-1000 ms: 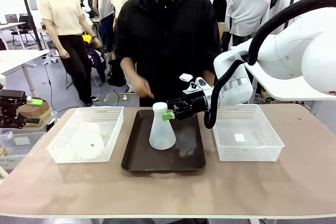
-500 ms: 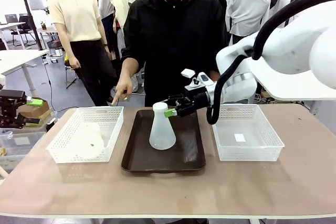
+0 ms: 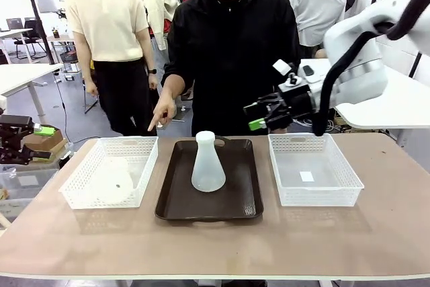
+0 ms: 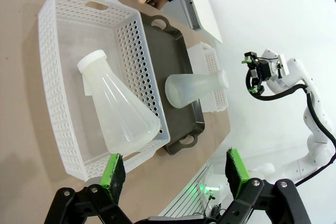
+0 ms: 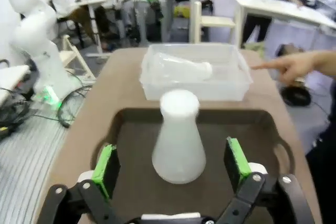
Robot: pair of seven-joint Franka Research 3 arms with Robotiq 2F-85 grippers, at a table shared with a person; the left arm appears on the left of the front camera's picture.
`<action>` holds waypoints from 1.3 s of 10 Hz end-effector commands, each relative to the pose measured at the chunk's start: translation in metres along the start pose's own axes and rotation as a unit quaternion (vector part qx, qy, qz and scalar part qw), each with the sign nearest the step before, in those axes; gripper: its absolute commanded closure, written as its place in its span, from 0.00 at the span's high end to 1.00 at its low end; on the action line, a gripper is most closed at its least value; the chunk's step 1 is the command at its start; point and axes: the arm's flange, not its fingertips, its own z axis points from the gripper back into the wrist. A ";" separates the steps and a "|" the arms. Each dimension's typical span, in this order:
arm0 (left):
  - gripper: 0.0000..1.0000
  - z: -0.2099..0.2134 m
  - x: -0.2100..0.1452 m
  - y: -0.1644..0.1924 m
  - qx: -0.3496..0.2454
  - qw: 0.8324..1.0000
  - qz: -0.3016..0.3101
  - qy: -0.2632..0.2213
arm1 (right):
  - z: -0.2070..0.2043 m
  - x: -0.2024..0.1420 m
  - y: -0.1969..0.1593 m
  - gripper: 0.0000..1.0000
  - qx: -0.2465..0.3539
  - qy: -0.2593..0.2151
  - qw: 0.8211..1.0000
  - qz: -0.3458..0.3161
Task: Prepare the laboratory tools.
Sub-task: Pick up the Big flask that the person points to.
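I see one flask [image 3: 207, 166] upright on the tray [image 3: 236, 201]. The other flask [image 4: 119, 109] lies on its side in the left basket [image 4: 50, 82]. My right claw [image 3: 254, 116] hangs spread and empty above the counter [image 3: 302, 233]. My left claw [image 4: 174, 167] is spread too, off to the left of that basket.

Front: my fixed view from the robot's edge, looking across the table [image 3: 215, 247].
Left wrist: I look down, rolled, near the basket [image 4: 51, 103].
Right wrist: I face the upright flask [image 5: 178, 145] nearby, mid-frame.
Shared: dark tray [image 3: 238, 193] in all three.
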 end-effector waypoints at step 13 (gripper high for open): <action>1.00 -0.010 0.014 -0.058 0.030 0.998 -0.051 0.022 | 0.082 -0.008 0.043 1.00 -0.134 0.046 0.989 -0.031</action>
